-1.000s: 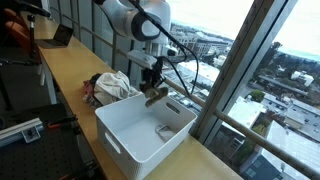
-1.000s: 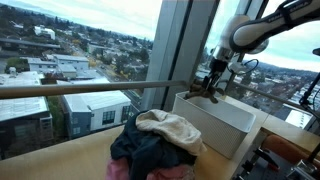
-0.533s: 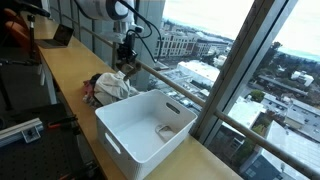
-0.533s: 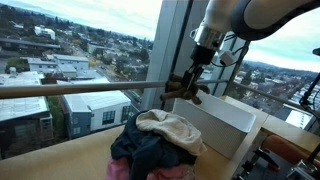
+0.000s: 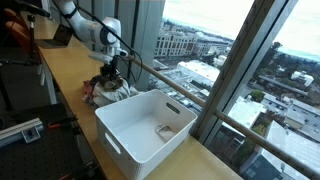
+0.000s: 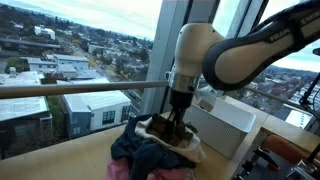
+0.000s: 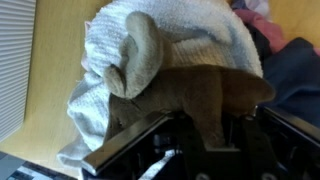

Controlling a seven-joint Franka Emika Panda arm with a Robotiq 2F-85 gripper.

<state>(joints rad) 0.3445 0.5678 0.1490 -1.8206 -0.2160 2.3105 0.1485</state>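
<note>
My gripper (image 7: 203, 138) is shut on a brown stuffed toy (image 7: 205, 92), which runs up between the dark fingers (image 7: 150, 135). The toy hangs right over a pile of clothes (image 5: 108, 88) on the wooden counter, touching a white towel (image 7: 180, 30) on top of it. In both exterior views the gripper (image 5: 113, 72) (image 6: 172, 128) points down onto the pile (image 6: 150, 152), with the brown toy (image 6: 158, 128) at its tips. A white plastic bin (image 5: 145, 128) (image 6: 228, 118) stands beside the pile, apart from the gripper.
A small pale item (image 5: 165, 129) lies in the bin. Tall windows with a horizontal rail (image 6: 70, 89) run along the counter's far edge. A laptop (image 5: 60, 36) sits farther down the counter. Dark and pink garments (image 7: 285, 45) lie beside the towel.
The arm has swung from above the white bin over to the clothes pile and come down, carrying the brown stuffed toy with it. The jaws stayed shut.
</note>
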